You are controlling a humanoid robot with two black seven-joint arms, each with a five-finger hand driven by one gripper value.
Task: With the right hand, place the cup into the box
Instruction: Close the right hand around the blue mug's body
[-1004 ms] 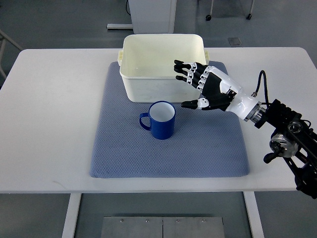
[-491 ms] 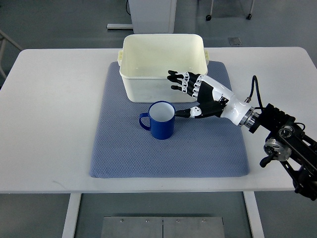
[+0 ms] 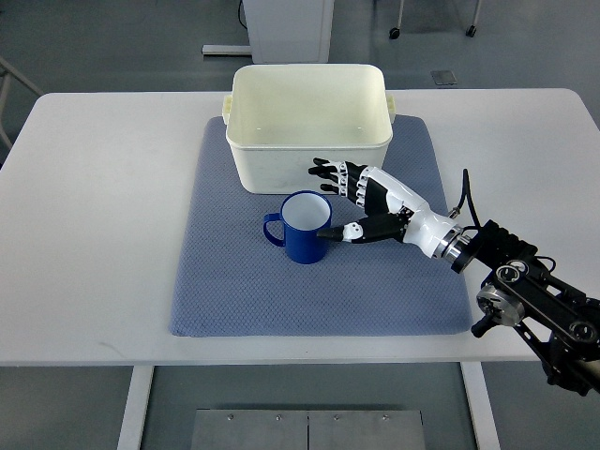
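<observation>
A blue cup (image 3: 302, 228) with a white inside stands upright on the mat, its handle pointing left. Behind it sits the cream plastic box (image 3: 308, 120), empty as far as I can see. My right hand (image 3: 332, 202) reaches in from the lower right and is open right beside the cup's right side. Its fingers (image 3: 335, 172) are spread just behind the rim and its thumb (image 3: 339, 233) lies against the cup's near right wall. The fingers have not closed round the cup.
A blue-grey mat (image 3: 319, 272) covers the middle of the white table (image 3: 103, 225) and carries both cup and box. My right forearm with its cable (image 3: 511, 277) crosses the mat's lower right corner. Floor and a cabinet base show beyond the table.
My right hand has come down and to the left, from in front of the box's wall to the cup's right side, thumb now at the cup. The cup has not moved.
</observation>
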